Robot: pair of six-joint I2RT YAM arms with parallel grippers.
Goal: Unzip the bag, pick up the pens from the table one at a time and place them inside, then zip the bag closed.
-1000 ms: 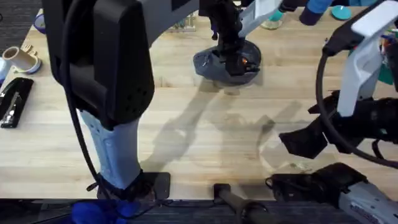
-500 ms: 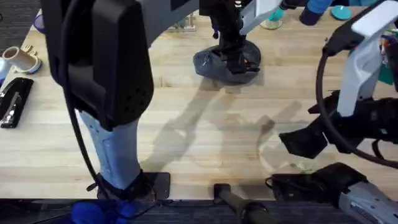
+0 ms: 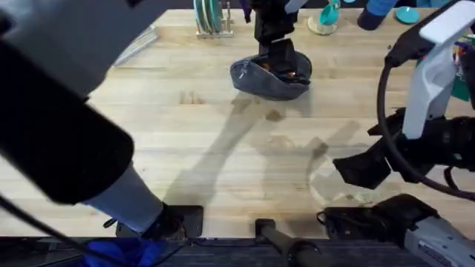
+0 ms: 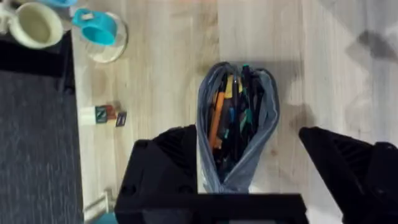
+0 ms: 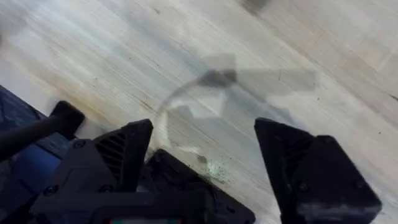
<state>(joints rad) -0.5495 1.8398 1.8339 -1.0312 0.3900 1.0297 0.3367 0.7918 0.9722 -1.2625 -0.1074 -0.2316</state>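
Note:
The grey-blue bag [image 4: 268, 118] lies unzipped on the table [image 3: 223, 148] at the far middle, its mouth gaping. Inside it I see an orange pen [image 4: 217, 117] among dark pens [image 4: 241, 102]. My left gripper [image 4: 247, 134] hangs open just over the bag, with one black finger on each side of it and touching nothing. In the overhead view the left gripper [image 3: 273, 46] is at the bag's [image 3: 260, 80] far end. My right gripper [image 5: 205, 134] is open well above bare wood at the near right, holding nothing.
A teal cup on a coaster [image 4: 99, 26], a cream mug [image 4: 36, 25] and small blocks [image 4: 104, 114] sit beside the bag, near a black mat [image 4: 34, 137]. A teal rack [image 3: 210, 15] stands at the far edge. My left arm [image 3: 59, 141] looms large over the near left.
My left gripper has drawn up and back out of the bag's mouth. The left arm has swung closer under the camera and now covers the near left. The right arm has not moved.

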